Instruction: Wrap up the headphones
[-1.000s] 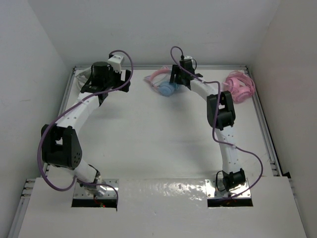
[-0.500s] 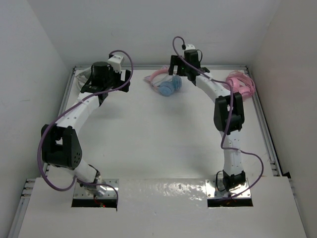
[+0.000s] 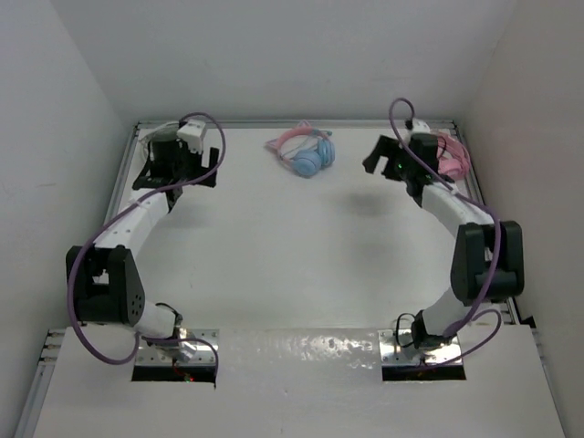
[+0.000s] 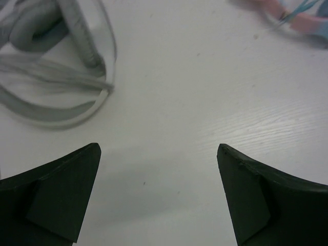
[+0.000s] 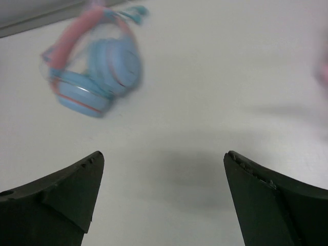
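Here, headphones point(image 3: 306, 155) on table point(image 3: 274, 246), left hand point(image 4: 158, 149) spread, right hand point(image 5: 164, 155) spread, both empty.

Far middle: We find the headphones point(image 3: 307, 155) lying on the table point(image 3: 274, 246) near its far edge, between the two grippers and apart from both.
Far right: A second headset point(image 3: 453, 155) lies on the table just to the right of the right gripper point(image 3: 381, 162), well apart from the headphones.
Far left: A third headset point(image 4: 51, 77) lies on the table, ahead and to the left of the left gripper point(image 4: 158, 148).
Right wrist view: We see the headphones ahead and to the left of the fingers, with bare table between.
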Motion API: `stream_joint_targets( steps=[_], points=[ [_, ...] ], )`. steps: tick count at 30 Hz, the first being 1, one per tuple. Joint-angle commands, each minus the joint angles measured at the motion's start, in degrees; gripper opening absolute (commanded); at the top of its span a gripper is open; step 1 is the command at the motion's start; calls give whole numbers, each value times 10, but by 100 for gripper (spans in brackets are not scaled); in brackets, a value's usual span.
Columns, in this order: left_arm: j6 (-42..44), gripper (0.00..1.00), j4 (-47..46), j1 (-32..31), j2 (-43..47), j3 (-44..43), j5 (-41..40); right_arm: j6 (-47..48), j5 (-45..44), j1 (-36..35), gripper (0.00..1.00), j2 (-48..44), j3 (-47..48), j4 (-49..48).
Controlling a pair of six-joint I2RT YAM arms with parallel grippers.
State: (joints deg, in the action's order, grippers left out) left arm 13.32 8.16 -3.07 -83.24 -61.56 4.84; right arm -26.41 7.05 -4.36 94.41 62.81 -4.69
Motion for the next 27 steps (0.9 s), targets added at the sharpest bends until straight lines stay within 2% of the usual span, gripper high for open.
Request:
stream_joint_targets(
  steps=[1,5,8,11,14,21,27],
  points=[
    [-2,95,-19,60,19,45,21,-44,13,41,99,-73,-131,-70],
    [0,95,-35,93,21,109,15,-47,-24,71,99,-140,-281,-93],
    [7,95,-48,96,21,141,-3,-64,-96,72,99,-166,-324,-80],
    [-2,95,-87,97,24,185,6,-91,-149,72,99,-166,-322,-31],
    [-13,95,-169,98,26,241,33,-94,-147,72,99,-152,-319,-11],
    [-9,95,-268,98,12,301,37,-111,-118,72,99,-143,-370,-80],
    [-8,95,-269,98,-16,295,43,-104,-106,72,99,-147,-376,-88]
  ],
)
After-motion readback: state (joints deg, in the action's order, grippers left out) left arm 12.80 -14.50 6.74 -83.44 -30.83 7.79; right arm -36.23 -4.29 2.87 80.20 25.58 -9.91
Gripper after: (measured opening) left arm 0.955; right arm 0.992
